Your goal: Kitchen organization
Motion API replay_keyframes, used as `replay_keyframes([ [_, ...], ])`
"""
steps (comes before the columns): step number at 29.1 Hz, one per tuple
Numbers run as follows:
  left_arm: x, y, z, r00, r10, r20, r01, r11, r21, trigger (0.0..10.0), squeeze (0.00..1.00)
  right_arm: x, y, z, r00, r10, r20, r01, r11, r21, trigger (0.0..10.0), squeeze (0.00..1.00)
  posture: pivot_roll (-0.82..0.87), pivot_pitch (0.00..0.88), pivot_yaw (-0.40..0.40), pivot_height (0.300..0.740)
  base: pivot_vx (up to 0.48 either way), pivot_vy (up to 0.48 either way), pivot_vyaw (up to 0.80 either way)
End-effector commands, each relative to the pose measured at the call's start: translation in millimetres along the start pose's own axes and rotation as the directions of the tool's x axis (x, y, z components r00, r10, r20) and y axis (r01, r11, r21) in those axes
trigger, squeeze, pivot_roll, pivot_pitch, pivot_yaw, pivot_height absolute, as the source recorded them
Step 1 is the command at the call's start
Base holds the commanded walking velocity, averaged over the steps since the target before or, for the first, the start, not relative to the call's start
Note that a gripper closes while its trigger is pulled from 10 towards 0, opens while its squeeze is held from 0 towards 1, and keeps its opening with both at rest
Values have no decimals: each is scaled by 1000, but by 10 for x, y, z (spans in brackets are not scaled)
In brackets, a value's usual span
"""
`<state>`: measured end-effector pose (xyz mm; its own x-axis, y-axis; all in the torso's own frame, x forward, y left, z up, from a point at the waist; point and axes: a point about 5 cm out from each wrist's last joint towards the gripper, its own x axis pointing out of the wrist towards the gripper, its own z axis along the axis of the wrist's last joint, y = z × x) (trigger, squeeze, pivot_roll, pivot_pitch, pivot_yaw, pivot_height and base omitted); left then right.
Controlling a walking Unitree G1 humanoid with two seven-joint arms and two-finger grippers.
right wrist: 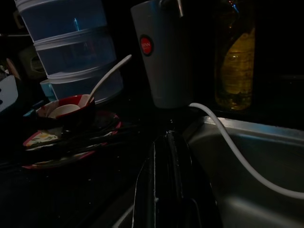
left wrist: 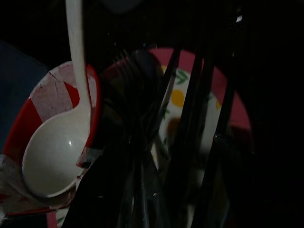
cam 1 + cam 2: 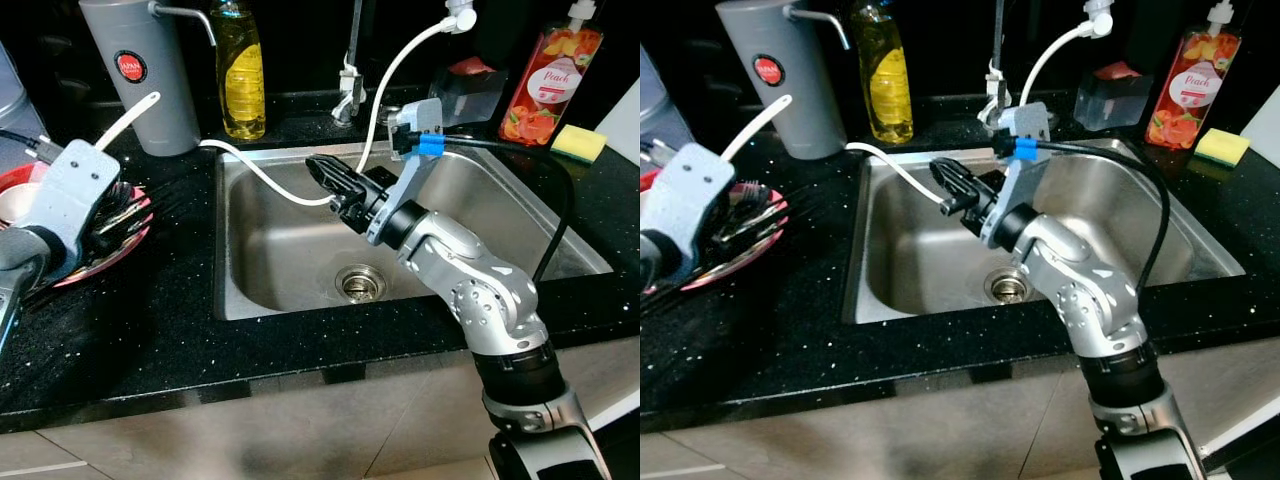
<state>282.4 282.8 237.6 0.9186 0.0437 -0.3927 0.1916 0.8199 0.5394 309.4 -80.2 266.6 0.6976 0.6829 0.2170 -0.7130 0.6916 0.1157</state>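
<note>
Both arms at the sink counter.
Right gripper (image 3: 322, 172) hangs over the sink (image 3: 260, 260), fingers pressed together (empty); left gripper (image 3: 128, 205) over the plate (image 3: 100, 258), grip unclear.

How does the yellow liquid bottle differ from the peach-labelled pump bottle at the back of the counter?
The clear bottle of yellow liquid stands behind the steel sink's left back corner, beside the grey jug; the peach-labelled pump bottle stands at the right, near the yellow sponge. The first holds yellow liquid, the second orange-red. Both stand upright on the black counter.
</note>
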Motion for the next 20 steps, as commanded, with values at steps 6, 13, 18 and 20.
replay_keyframes([
  [6,-22,39,-86,999,-11,-52,15,997,74,10000,0,-41,-31,-28,999,-29,-14,29,1000,0,10000,0,122,27,12,740,0,0,0],
  [13,55,28,-84,998,-28,-52,33,996,85,10000,0,-48,-44,-34,999,-38,-15,38,999,2,10000,0,120,28,9,740,0,0,0],
  [18,118,50,-119,998,-12,-66,19,995,98,9490,0,-57,-46,-35,999,-43,-14,43,999,1,10000,0,114,29,10,740,0,0,0],
  [20,139,37,-128,998,-18,-66,24,995,98,7294,0,-62,-48,-36,999,-45,-13,45,999,2,10000,0,114,29,10,740,0,0,0],
])
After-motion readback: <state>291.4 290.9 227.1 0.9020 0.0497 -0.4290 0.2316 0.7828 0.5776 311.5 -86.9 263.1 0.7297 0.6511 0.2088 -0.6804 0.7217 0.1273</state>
